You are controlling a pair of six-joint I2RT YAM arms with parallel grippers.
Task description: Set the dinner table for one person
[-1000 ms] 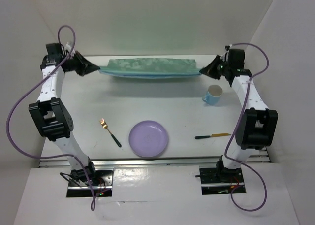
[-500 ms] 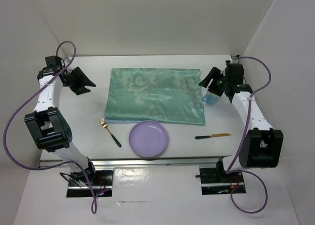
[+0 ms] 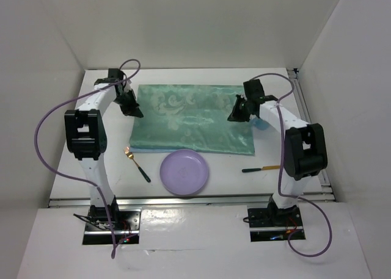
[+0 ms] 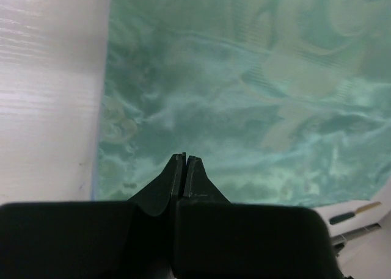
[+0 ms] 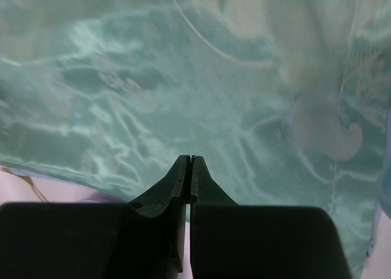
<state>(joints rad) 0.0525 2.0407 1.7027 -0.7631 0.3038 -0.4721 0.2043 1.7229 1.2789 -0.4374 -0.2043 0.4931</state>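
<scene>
Dinner table, white: bears everything. Green cloth: flat, centre-back. Purple plate: at the cloth's near edge. Blue cup: mostly hidden behind the right arm. Fork left of the plate, knife right. Left gripper, right gripper: clenched over the cloth, grasping nothing.

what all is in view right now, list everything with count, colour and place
green patterned cloth: 1, green, spread flat mid-table
round purple plate: 1, purple, at the cloth's near edge
gold fork with dark handle: 1, left of plate
gold-bladed knife with dark handle: 1, right of plate
pale blue object: 1, mostly hidden behind right arm
white rectangular tabletop: 1, white, under everything
left gripper: 1, black, shut, at cloth's left edge
right gripper: 1, black, shut, over cloth's right side
</scene>
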